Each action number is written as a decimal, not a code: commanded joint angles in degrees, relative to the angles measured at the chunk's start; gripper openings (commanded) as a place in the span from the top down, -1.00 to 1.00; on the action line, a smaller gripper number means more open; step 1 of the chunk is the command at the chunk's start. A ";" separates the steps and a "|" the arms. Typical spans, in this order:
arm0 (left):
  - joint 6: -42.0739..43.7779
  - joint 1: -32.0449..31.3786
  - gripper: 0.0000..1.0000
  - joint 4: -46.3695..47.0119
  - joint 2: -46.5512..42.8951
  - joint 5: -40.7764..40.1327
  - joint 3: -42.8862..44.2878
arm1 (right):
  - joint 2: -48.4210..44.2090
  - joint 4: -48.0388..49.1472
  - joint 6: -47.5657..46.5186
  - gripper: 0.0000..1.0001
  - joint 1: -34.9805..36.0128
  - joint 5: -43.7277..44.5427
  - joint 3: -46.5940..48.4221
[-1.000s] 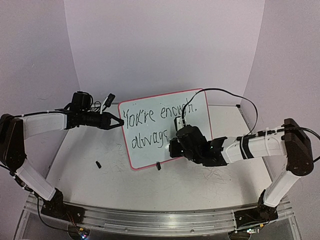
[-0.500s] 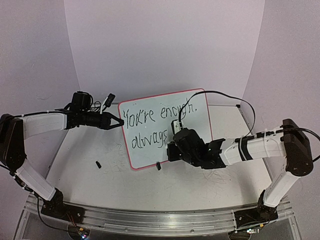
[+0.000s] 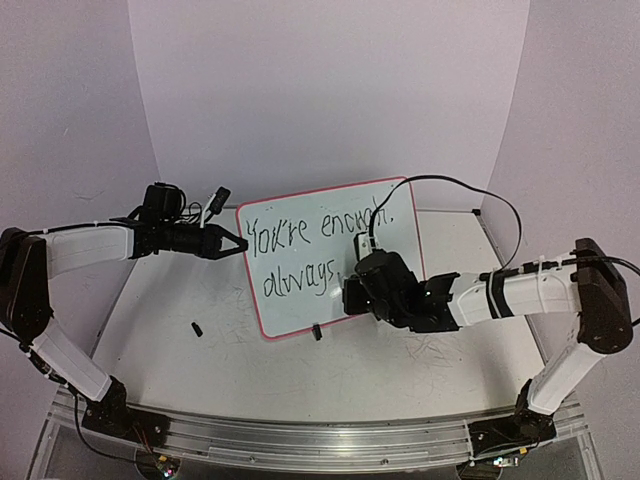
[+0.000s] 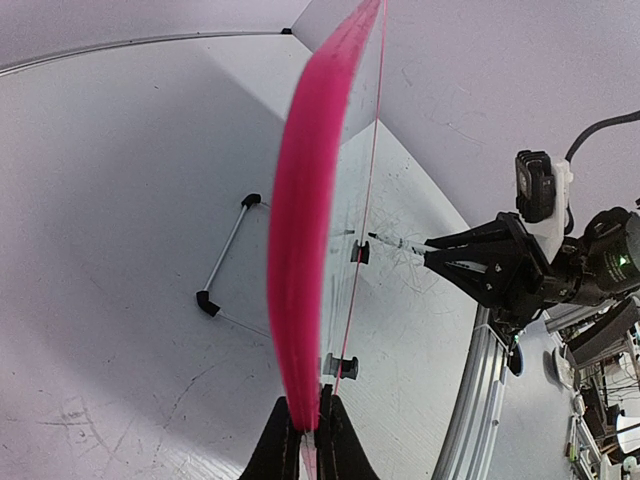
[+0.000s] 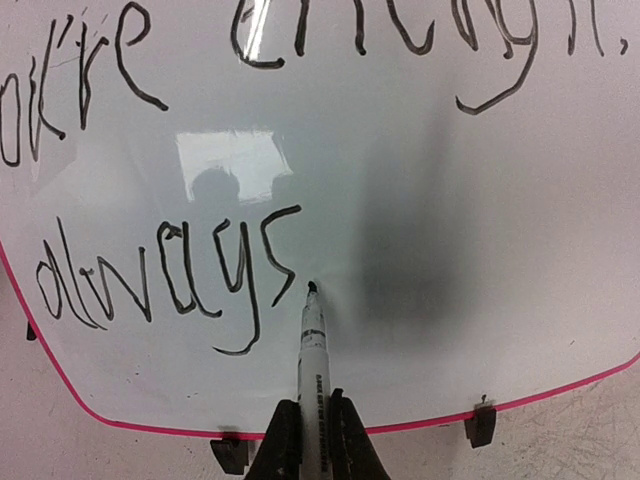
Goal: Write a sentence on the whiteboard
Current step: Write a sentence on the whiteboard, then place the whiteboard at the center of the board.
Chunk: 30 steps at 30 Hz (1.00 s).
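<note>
The whiteboard (image 3: 395, 240) stands tilted at mid-table, pink-rimmed. The sentence (image 3: 318, 232) on it reads "You're enough." with "always" (image 5: 165, 280) below. My left gripper (image 3: 240, 246) is shut on the board's left rim (image 4: 305, 250), its fingers (image 4: 340, 445) pinching the edge. My right gripper (image 5: 312, 415) is shut on a white marker (image 5: 313, 350). The marker's black tip touches the board just right of the final "s". In the top view the right gripper (image 3: 352, 292) sits in front of the board's lower right.
A small black cap (image 3: 197, 328) lies on the table left of the board. Black clip feet (image 5: 480, 425) hold the bottom rim, and a wire stand (image 4: 225, 255) props the back. An aluminium rail (image 3: 300, 440) runs along the near edge.
The right gripper with the marker shifted slightly left and down, then came back to the right. The left gripper and the board have not moved.
</note>
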 commanded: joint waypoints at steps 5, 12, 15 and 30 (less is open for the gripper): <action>1.93 -1.06 1.00 -0.10 0.57 0.62 1.70 | 1.29 2.51 -0.88 1.00 -1.39 0.58 0.79; 1.93 -1.06 1.00 -0.09 0.31 0.73 1.70 | 1.91 2.57 -0.97 1.00 -1.43 -0.24 0.76; 1.93 -1.06 1.00 -0.10 0.14 0.71 1.68 | 2.48 2.63 -0.67 1.00 -1.42 -0.37 1.24; -1.34 -0.18 0.23 -0.79 -4.58 -7.91 3.97 | -23.67 -6.31 1.30 1.00 0.47 6.40 -10.07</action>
